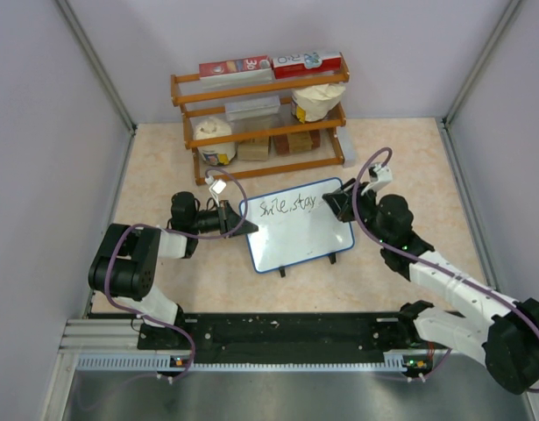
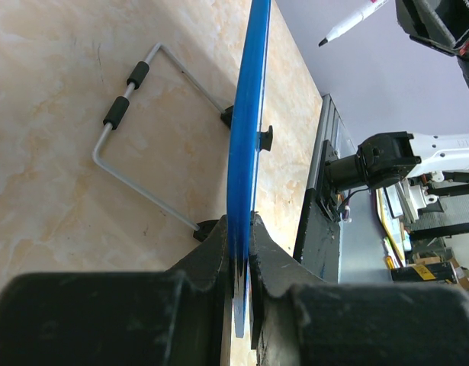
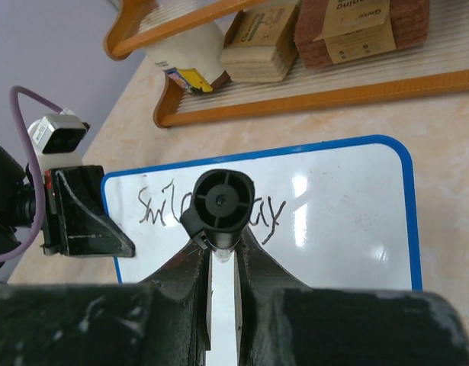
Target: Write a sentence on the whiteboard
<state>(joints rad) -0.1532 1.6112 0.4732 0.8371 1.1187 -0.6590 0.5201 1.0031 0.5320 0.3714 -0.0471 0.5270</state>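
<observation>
1. left of centre on the beige tabletop (image 1: 400, 158), the left end effector (image 1: 241, 219) reaches in sideways, its fingers pressed together on the left edge of the whiteboard (image 1: 300, 241) and pinching the thin blue frame between the two black pads.
2. the whiteboard stands near the middle of the tabletop, between the two arms. it is a small glossy white rectangle with a blue rounded-corner frame, and its face is turned toward the arm bases.
3. two small black feet (image 1: 282, 270) show at its lower edge. behind it, a bent metal wire stand (image 2: 142, 130) with two black sleeves lies on the tabletop and joins the board at its feet.
4. the sentence (image 1: 288, 207) is one line of thin black handwriting across the top of the board, reading roughly "smile, stay". in the right wrist view its middle letters are hidden.
5. by the board's upper right corner, the right end effector (image 3: 221, 255) is clamped tight on a marker (image 3: 221, 202). the left wrist view shows the marker's dark tip apart from the board's face.
6. behind the board stands an orange wooden rack (image 1: 260, 88) holding boxes and packets.
</observation>
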